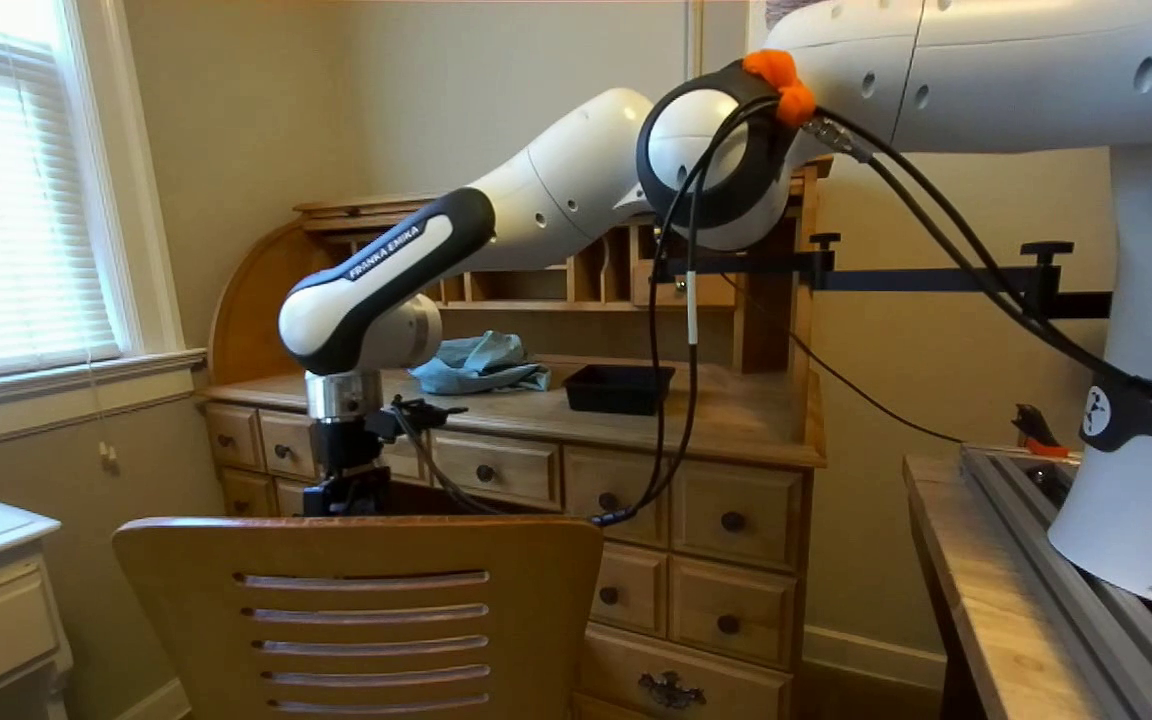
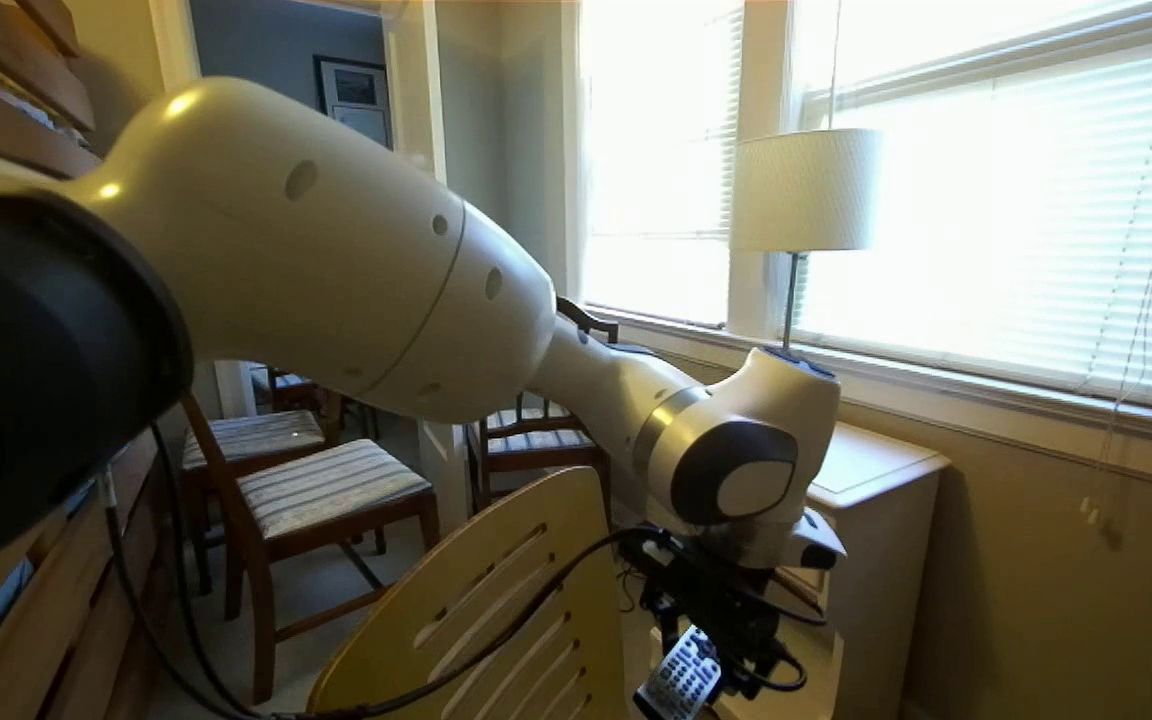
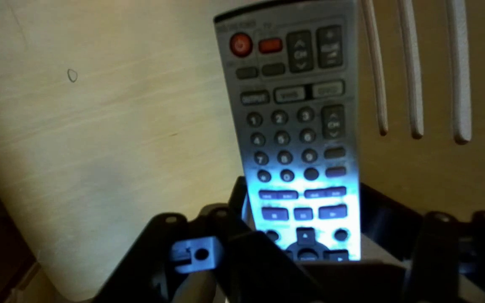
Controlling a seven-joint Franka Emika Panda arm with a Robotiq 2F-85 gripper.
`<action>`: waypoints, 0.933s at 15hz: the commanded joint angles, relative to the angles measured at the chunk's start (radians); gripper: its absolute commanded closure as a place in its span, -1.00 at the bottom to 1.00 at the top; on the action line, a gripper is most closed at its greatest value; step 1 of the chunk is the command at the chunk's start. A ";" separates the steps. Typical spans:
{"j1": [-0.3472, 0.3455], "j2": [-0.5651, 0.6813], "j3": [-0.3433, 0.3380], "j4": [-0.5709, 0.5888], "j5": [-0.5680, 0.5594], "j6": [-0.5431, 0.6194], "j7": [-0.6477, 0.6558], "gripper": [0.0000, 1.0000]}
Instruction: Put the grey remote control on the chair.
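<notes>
The grey remote control (image 3: 301,139), with dark buttons and two red ones, is held across its width between the fingers of my gripper (image 3: 303,208). In an exterior view the remote (image 2: 681,675) hangs tilted below my gripper (image 2: 711,640). The light-brown wooden chair's slatted back (image 1: 536,610) also shows in an exterior view (image 2: 496,600). In the wrist view the chair's pale seat (image 3: 120,126) lies beneath the remote, with slats at the right. I cannot tell whether the remote touches it. In an exterior view the chair back hides the remote and the fingertips of my gripper (image 1: 346,497).
A wooden roll-top desk (image 1: 736,420) stands behind the chair, bearing a blue cloth (image 1: 481,365) and a black tray (image 1: 616,388). A white cabinet (image 2: 886,470) stands beyond the arm. Striped-seat chairs (image 2: 331,485) stand farther off. A black cable (image 2: 536,600) hangs by the chair back.
</notes>
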 commanded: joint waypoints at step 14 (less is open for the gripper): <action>-0.018 0.062 -0.039 0.037 0.070 -0.132 0.159 0.28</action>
